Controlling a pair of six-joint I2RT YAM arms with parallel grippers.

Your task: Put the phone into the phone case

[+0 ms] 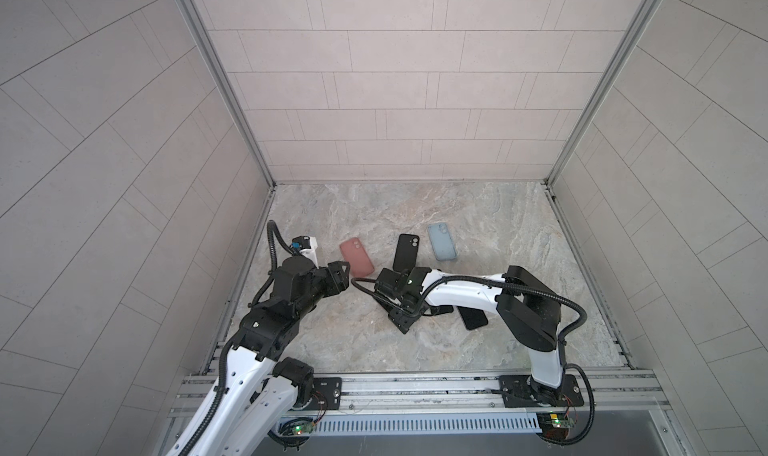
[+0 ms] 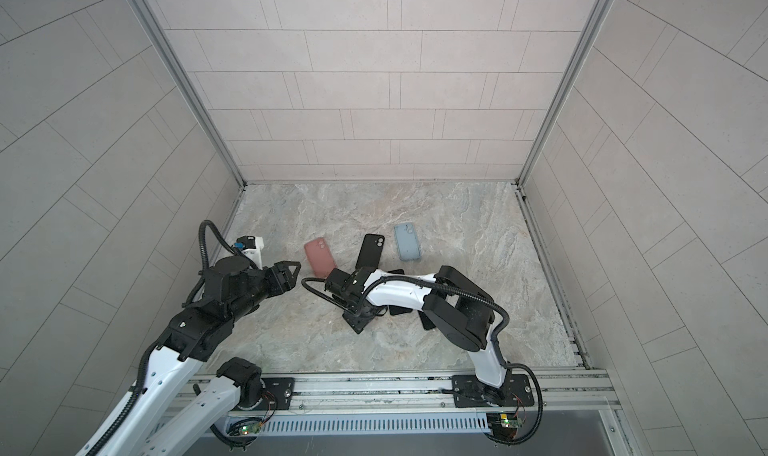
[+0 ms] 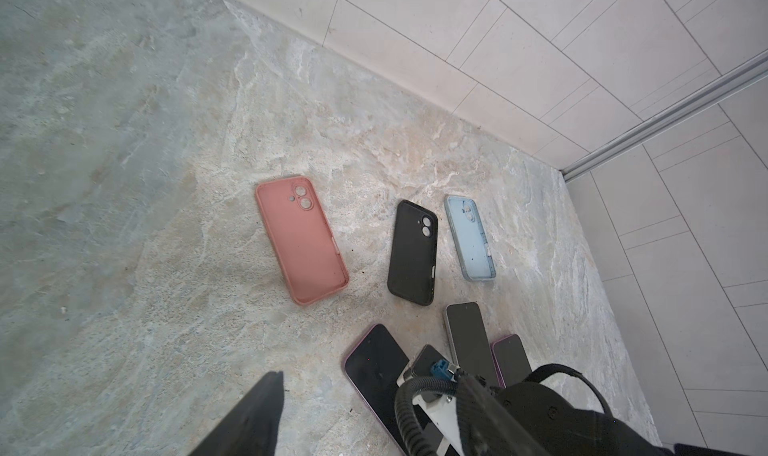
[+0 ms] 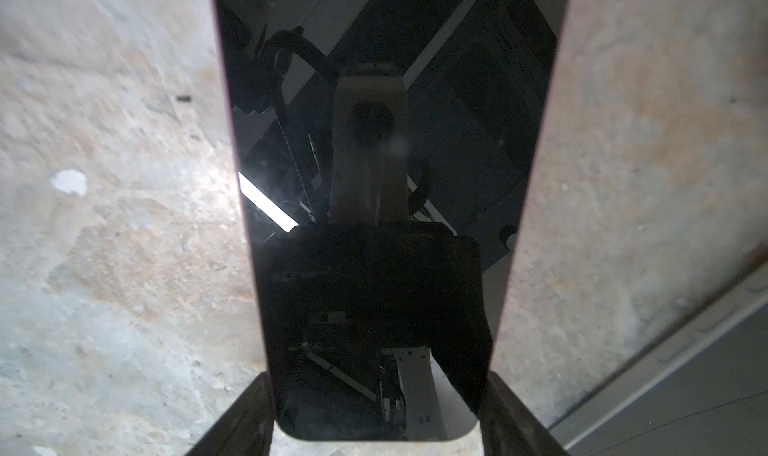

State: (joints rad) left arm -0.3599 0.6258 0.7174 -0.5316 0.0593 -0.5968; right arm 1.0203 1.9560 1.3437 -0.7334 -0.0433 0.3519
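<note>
Marble surface (image 1: 457, 225), tiled booth. Step in hand: grasping phone. Right pincer (image 4: 378, 375) partly closed, fingers against both long edges of phone (image 4: 386, 184), which lies screen-up on surface, outside any case. Left pincer (image 1: 340, 273) open, empty, beside pink case (image 1: 356, 257). Next, likely: lift, align over case, press in.

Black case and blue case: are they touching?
Apart. The left wrist view shows a strip of bare tabletop between the black case and the blue case.
</note>
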